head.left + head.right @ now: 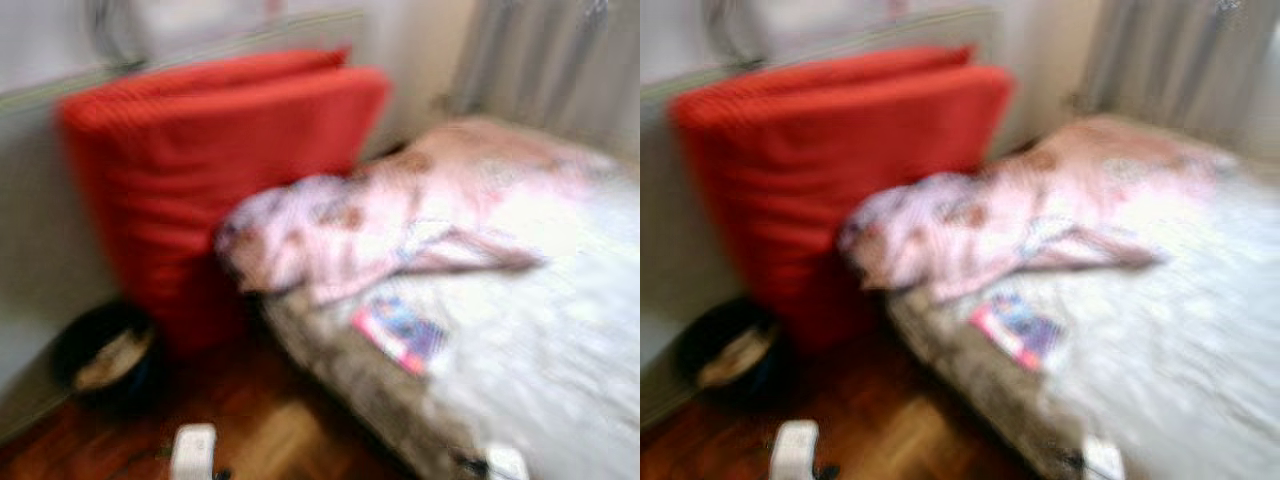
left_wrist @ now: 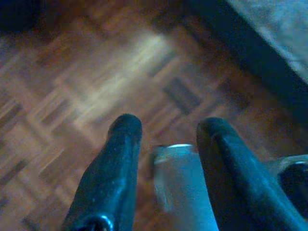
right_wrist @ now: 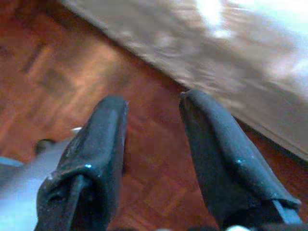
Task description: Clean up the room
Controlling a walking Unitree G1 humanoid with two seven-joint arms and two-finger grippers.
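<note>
The head views are blurred. A bed with a pale cover fills the right side. A crumpled pink patterned blanket lies at its near corner, and a small red and blue booklet rests just below it on the cover. My left gripper hangs open over the parquet floor, nothing between its fingers. My right gripper is open too, above the floor beside the bed's edge. Both arms hang low at the bottom of the head views.
A big red cushion leans against the wall left of the bed. A dark round basket with something pale inside sits on the wooden floor below it. Grey curtains hang behind the bed.
</note>
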